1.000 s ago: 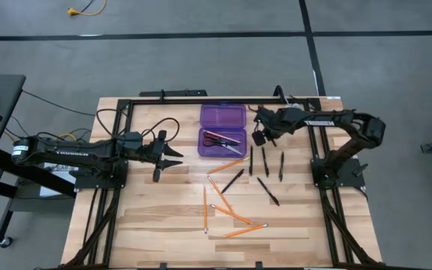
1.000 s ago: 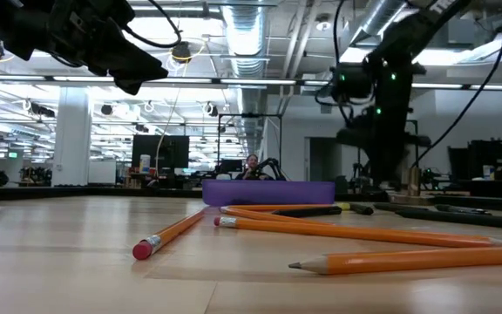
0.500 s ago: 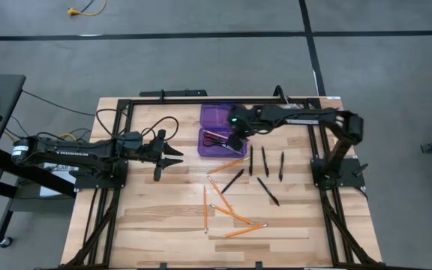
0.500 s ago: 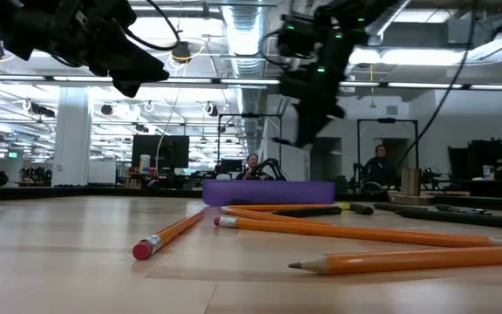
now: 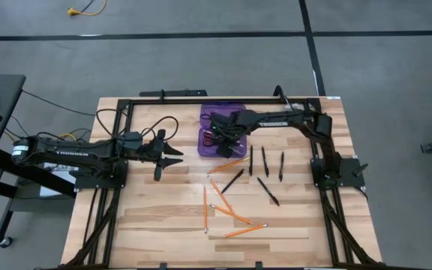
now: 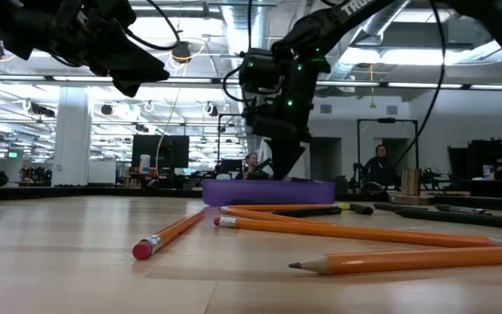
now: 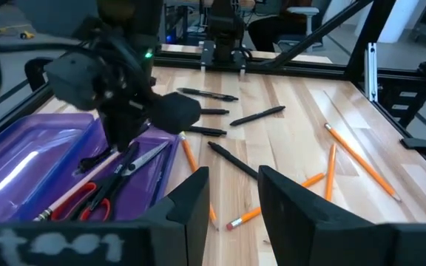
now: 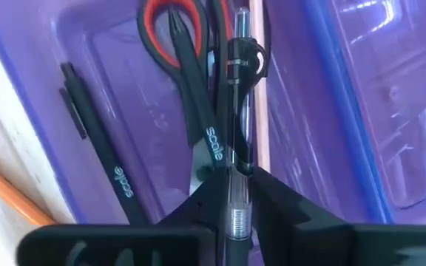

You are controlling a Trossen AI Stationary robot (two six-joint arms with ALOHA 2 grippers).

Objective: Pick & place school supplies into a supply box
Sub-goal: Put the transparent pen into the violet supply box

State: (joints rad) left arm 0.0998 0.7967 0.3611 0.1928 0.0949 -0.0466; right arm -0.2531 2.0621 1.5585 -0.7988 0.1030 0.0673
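Observation:
The purple supply box [image 5: 223, 120] lies open near the table's far edge, and its tray [image 8: 109, 89] holds the red-handled scissors [image 8: 170, 28] and black pens [image 8: 102, 159]. My right gripper [image 5: 220, 138] hangs over the tray, pointing down, shut on a black pen [image 8: 237, 111]. My left gripper [image 5: 172, 154] is open and hovers left of the box. Orange pencils [image 5: 229, 163] and black pens [image 5: 264, 161] lie on the table in front of and to the right of the box. My right gripper pinches the black pen between its two fingers [image 8: 207, 198] at the clear section of the barrel [image 8: 235, 193]. The fingers come from above, and the pen runs on past the fingertips, clip end [image 8: 244, 52] foremost, down into the tray. I cannot tell whether it touches the things below.
The box's lid [image 5: 223, 113] lies flat on the far side of the tray. A black frame [image 5: 201, 100] borders the table's far edge and sides. More pencils [image 5: 235, 216] are scattered toward the near edge. Bare wood lies at the near left [image 5: 141, 217].
My right gripper has swung toward the table's left, from beside the box's right side to over its tray, carrying the pen. The left arm has kept still.

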